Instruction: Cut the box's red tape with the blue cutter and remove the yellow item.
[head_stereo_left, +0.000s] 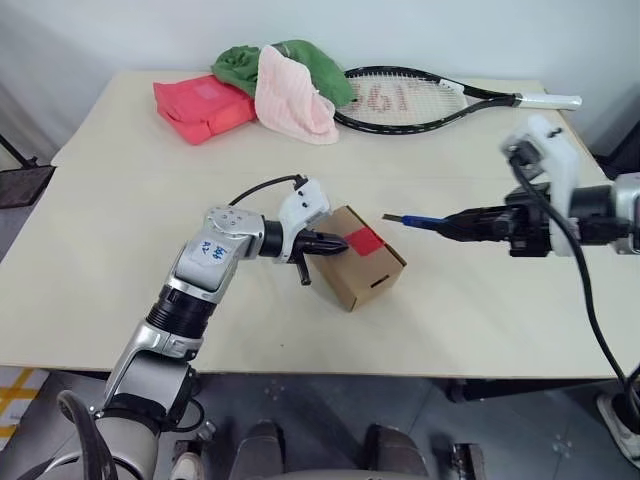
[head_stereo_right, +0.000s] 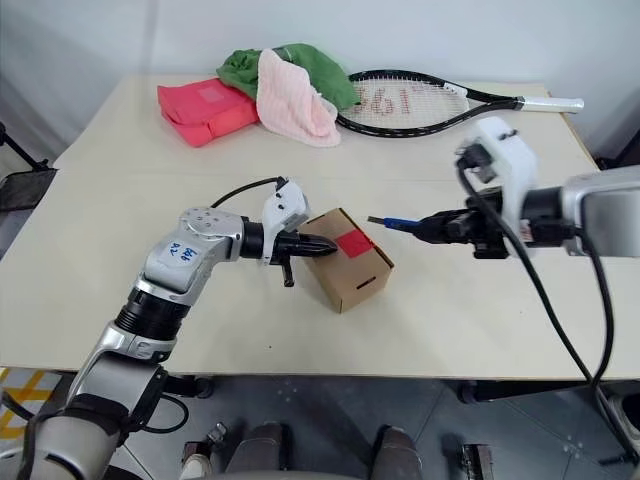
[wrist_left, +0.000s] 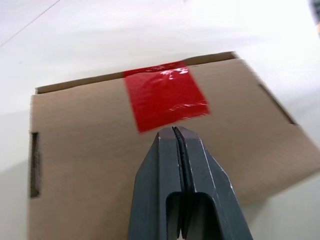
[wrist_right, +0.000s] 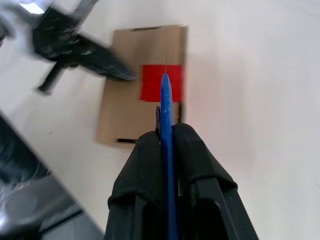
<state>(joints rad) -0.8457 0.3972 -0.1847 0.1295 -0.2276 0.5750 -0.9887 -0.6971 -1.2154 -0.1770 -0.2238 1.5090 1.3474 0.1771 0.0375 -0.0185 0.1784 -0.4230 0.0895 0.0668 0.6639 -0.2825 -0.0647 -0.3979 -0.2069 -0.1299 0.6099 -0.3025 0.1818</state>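
One box sits near the middle of your surface, a single patch of red tape on its top. Your left gripper rests its tip against the box top beside the tape, jaws clenched on nothing. Your right gripper, apart from the box, has its jaws grasping one blue cutter, tip toward the tape. Behind lie one racket, two cloths and one red package.

Beige table, box, red-pink package, cloths, racket
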